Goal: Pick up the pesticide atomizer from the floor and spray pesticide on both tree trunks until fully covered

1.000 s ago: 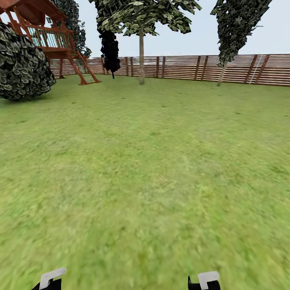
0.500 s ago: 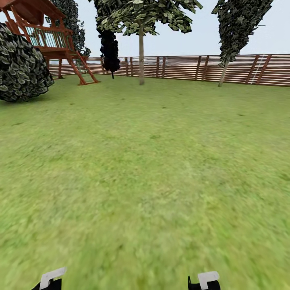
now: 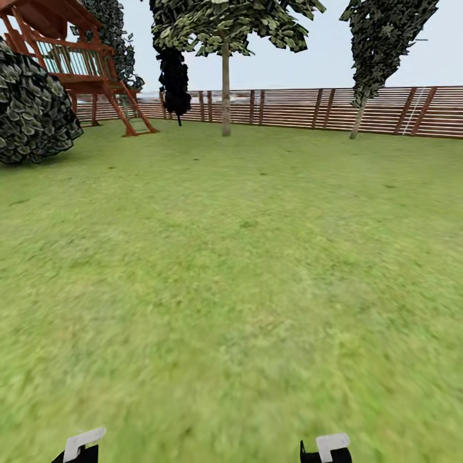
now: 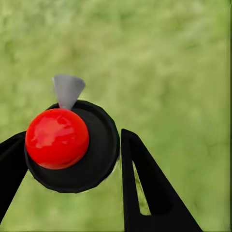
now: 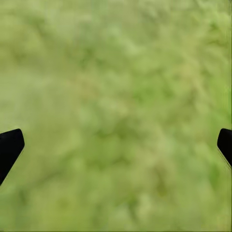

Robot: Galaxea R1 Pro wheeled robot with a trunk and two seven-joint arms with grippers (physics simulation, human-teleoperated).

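Observation:
Between the black fingers of my left gripper (image 4: 72, 136) sits the pesticide atomizer (image 4: 72, 145), a round black body with a glossy red ball on top and a grey cone nozzle; the gripper is shut on it above the grass. My right gripper (image 5: 121, 133) is open, its two black fingertips far apart over bare grass. In the head view the blotchy green lawn (image 3: 244, 276) stretches ahead to the brown slat fence (image 3: 302, 106). The thick-trunked trees are out of view, and no white specks show.
A slim pale-trunked tree (image 3: 226, 90) and a thin leaning tree (image 3: 357, 119) stand by the fence. A dark narrow tree (image 3: 175, 80), a red wooden play tower (image 3: 83, 64) and a big round bush (image 3: 32, 109) are at the far left.
The whole head view has shifted slightly: grass marks slide toward me and the bush drifts left, so the camera is rolling forward. Both arms keep their places.

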